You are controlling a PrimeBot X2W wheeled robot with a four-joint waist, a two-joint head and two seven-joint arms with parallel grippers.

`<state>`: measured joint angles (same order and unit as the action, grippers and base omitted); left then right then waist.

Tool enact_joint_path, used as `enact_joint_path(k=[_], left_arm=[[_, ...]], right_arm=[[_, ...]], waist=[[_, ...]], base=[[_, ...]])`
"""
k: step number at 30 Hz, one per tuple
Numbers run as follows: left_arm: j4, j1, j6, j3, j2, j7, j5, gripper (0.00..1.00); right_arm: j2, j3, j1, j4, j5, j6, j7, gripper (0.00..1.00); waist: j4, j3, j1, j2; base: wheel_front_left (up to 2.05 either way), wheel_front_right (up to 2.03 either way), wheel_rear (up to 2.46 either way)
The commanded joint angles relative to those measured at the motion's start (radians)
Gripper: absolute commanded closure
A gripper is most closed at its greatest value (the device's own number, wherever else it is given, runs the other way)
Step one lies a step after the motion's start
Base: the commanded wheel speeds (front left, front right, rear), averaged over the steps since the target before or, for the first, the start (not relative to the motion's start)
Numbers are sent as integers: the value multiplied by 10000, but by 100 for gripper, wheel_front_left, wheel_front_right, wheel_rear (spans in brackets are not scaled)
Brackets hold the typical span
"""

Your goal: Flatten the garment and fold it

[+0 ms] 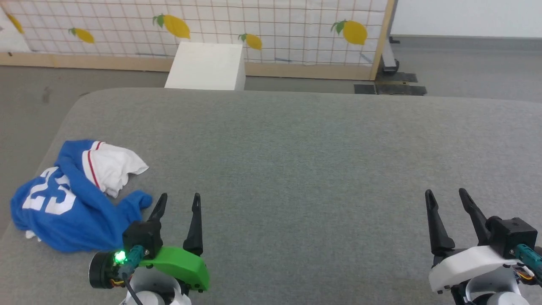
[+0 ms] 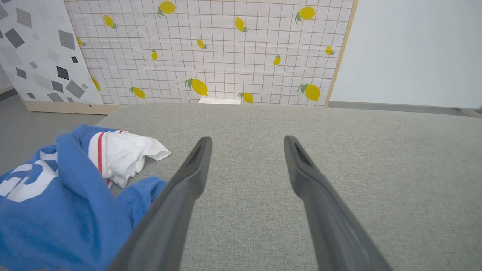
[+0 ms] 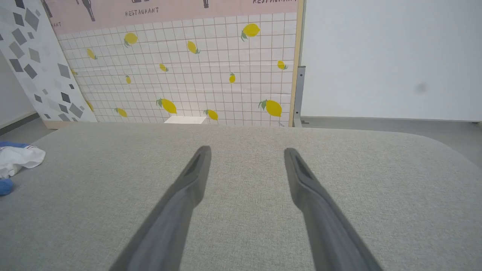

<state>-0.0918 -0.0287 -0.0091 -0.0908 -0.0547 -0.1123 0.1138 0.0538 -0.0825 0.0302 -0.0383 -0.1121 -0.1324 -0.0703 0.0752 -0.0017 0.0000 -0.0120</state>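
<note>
The garment (image 1: 67, 203) is a bright blue jersey with a white "23", crumpled in a heap near the left edge of the grey table (image 1: 296, 148). One white sleeve with a thin red stripe sticks out of its top. My left gripper (image 1: 180, 198) stands open just right of the heap, its left finger close to a blue fold, nothing between the fingers. In the left wrist view the garment (image 2: 56, 203) lies at the lower left beside the left gripper (image 2: 246, 141). Far to the right my right gripper (image 1: 445, 193) is open over bare cloth. The right wrist view catches the garment (image 3: 15, 158) at its left edge, well away from the right gripper (image 3: 246, 150).
A white box (image 1: 207, 65) stands on the floor behind the table's far edge. Behind it runs a lemon-print grid panel (image 1: 275, 29) on a wooden base. The table's left edge lies close to the heap, with grey floor beyond.
</note>
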Motion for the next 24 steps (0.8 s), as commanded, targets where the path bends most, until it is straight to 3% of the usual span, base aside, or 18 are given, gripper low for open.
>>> enact_joint_path(k=[1, 24], left_arm=[[-68, -171, -14, 13, 20, -111, 101, 0], [-271, -256, -86, 629, 29, -584, 197, 0]], right_arm=[[-18, -13, 105, 96, 57, 8, 10, 0], [-24, 232, 122, 746, 419, 11, 308, 0]], waist=[[291, 33, 0, 56], [2705, 292, 0, 78]], base=[[0, 0, 0], [0, 0, 0]])
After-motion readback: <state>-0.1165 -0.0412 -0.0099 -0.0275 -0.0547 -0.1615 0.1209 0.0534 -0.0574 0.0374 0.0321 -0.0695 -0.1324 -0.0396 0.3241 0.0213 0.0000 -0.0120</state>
